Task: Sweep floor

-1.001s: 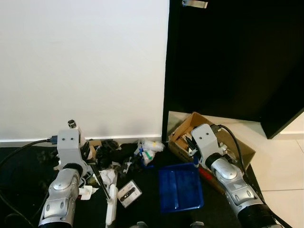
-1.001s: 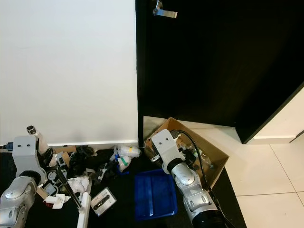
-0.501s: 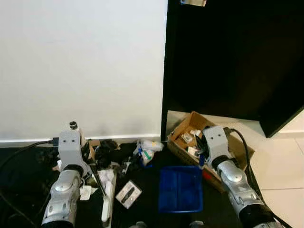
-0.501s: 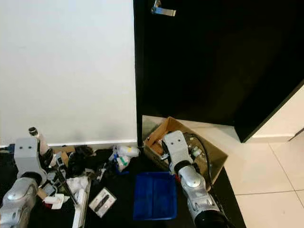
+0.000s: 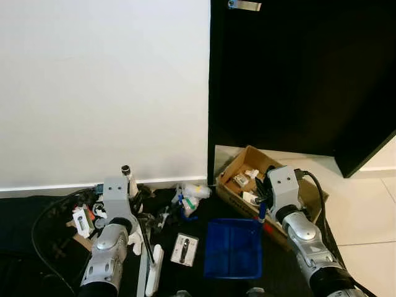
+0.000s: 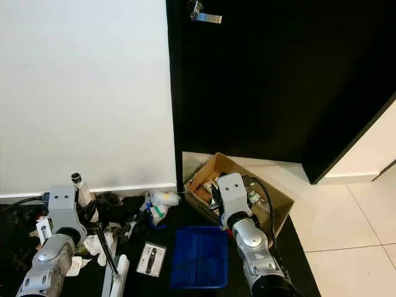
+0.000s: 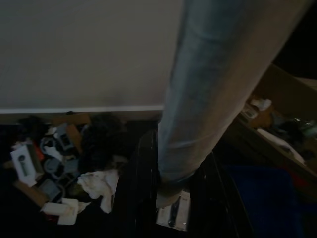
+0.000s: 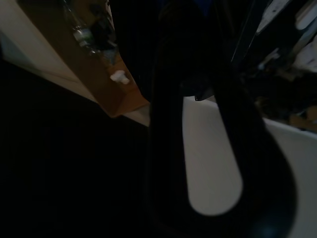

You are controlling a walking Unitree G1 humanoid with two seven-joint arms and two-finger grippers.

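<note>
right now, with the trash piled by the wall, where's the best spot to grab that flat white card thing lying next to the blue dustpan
Probably by its long edges, coming straight down from above. The white card lies flat on the dark floor, apart from the blue dustpan and the litter pile, so both long sides look free. It is thin, so the fingers would likely need to pinch low, right at the floor.

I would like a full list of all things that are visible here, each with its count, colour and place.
dustpan: one, blue, on the dark floor before the box.
broom: one, pale handle, held by the left gripper, by the litter.
litter pile: many pieces, white, black and brown, along the wall's foot.
flat packet: one, white and black, left of the dustpan.
cardboard box: one, brown, open, scraps inside, by the door.
door: one, black, silver handle.
wall: white.
left gripper: on the broom.
right gripper: at the dustpan's handle.
</note>
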